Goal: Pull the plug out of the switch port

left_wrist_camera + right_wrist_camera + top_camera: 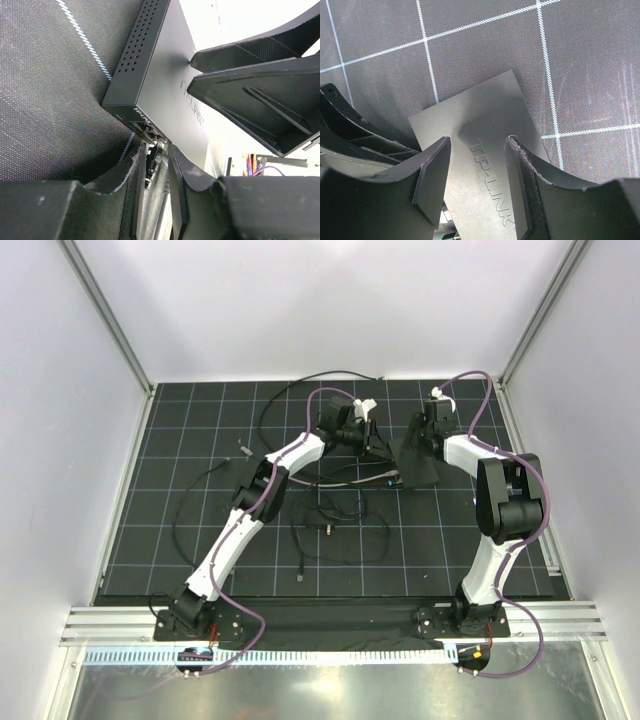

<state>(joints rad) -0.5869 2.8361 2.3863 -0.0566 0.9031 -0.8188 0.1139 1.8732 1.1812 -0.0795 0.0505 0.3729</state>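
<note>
From above, the black grid mat fills the table. Both arms reach to its far middle. The left gripper and the right gripper meet over the switch, a flat black box lying right of centre with the right gripper over its far end. Thin black cables sprawl over the middle of the mat, and another cable arcs along the far edge. Finger positions are too small to read here.

The left wrist camera looks along the switch, showing its vented side wall and lettered top face. The row of sockets sits on the edge nearest this camera, and the switch port in use is at the corner next to the vented side. The plug sits in it, with its cable running back toward the camera. The left fingers flank the plug closely, one on each side. I cannot tell whether they actually pinch it. At the right, both tips of the right gripper rest against the top face.

The right wrist camera looks down on the lettered top face. The right fingers are spread apart over it — released, not wrapped around the box. The left gripper's black housing shows at the left edge.
</note>
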